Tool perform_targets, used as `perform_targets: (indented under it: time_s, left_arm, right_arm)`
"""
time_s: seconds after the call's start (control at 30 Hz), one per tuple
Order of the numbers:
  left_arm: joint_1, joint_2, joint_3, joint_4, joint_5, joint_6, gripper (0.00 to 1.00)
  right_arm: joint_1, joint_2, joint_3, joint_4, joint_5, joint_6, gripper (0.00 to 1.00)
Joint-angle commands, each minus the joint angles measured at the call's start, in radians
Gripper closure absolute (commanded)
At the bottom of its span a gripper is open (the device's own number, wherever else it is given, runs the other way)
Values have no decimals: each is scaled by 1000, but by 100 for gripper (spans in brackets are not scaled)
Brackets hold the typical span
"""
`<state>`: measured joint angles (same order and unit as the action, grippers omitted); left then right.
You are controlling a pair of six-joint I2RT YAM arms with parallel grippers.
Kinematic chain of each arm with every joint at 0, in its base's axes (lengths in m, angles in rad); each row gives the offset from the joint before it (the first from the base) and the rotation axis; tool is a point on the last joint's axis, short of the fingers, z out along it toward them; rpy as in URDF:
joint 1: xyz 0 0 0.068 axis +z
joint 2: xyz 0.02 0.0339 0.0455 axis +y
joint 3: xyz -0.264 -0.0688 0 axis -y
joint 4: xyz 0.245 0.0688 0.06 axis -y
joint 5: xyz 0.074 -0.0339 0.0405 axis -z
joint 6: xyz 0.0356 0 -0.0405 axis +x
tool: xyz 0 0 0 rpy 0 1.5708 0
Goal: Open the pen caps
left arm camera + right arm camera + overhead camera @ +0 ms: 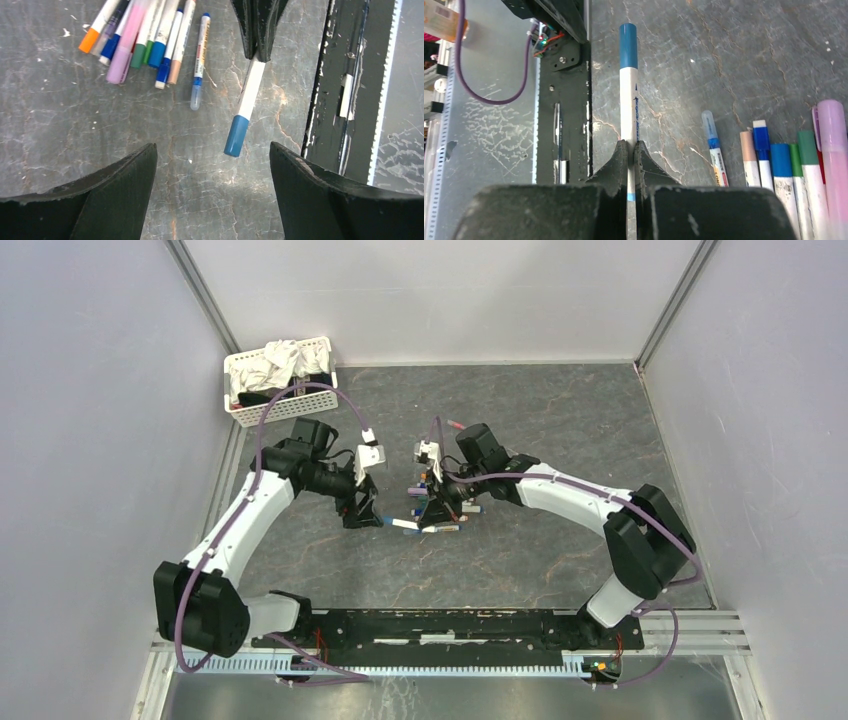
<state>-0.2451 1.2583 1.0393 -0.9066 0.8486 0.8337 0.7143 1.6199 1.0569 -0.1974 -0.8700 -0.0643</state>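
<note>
Right claw (630, 147): we clamp it shut on the barrel (628, 107), just beside the pile (794, 165) — so the blue cap (628, 45) sticks out free.
Left claw (211, 147): we hold it wide open and empty, facing that cap — ready, we judge, to pull.
Other caps (158, 54): on their pens, in the pile.

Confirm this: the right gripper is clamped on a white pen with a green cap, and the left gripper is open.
Not quite: the cap is blue, not green, as the right wrist view shows. The right gripper is clamped on the white pen, and the left gripper is open.
</note>
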Motion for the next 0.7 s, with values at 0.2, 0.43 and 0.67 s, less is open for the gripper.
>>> perform_targets:
  time_s: [0.2, 0.43, 0.67]
  left_arm:
    - [-81, -9, -31, -75, -1, 120, 20]
    - [-125, 28, -10, -110, -29, 167, 50]
    - [-62, 37, -27, -133, -51, 198, 47]
  right_arm:
    - [12, 59, 131, -15, -121, 17, 100]
    - [16, 87, 162, -60, -110, -6, 100]
    - [42, 58, 88, -91, 165, -72, 72]
